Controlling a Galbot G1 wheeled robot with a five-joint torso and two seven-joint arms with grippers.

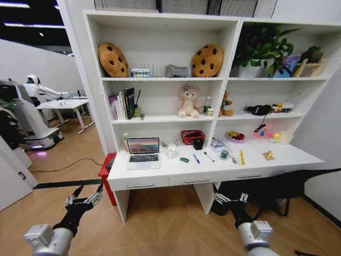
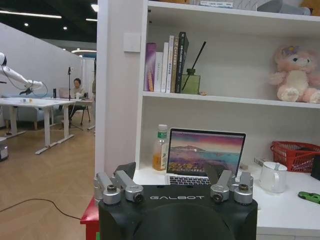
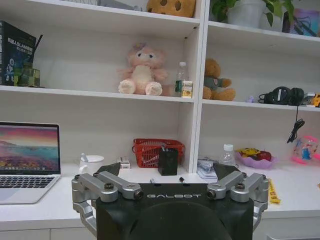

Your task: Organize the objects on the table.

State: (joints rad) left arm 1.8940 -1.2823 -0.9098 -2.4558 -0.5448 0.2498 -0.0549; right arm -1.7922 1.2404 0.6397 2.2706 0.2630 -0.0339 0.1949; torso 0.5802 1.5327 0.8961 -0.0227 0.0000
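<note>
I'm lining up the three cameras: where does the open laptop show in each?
Head view: laptop on the white desk's left part.
Left wrist view: laptop centre, just beyond the left gripper.
Right wrist view: laptop at the edge.
Shared landmark: red basket.

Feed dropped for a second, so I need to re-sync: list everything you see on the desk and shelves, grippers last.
laptop: 1, silver, open, desk's left end
toy car: 1, green, desk centre
pens: 2, blue and black, right of car
tin: 1, greenish, right of pens
basket: 1, red, desk back
mug: 1, white, beside laptop
teddy bears: 2, pink and brown, middle shelf
cushions: 2, cookie-shaped, top shelf
left gripper: open, low before desk
right gripper: open, low before desk
</note>
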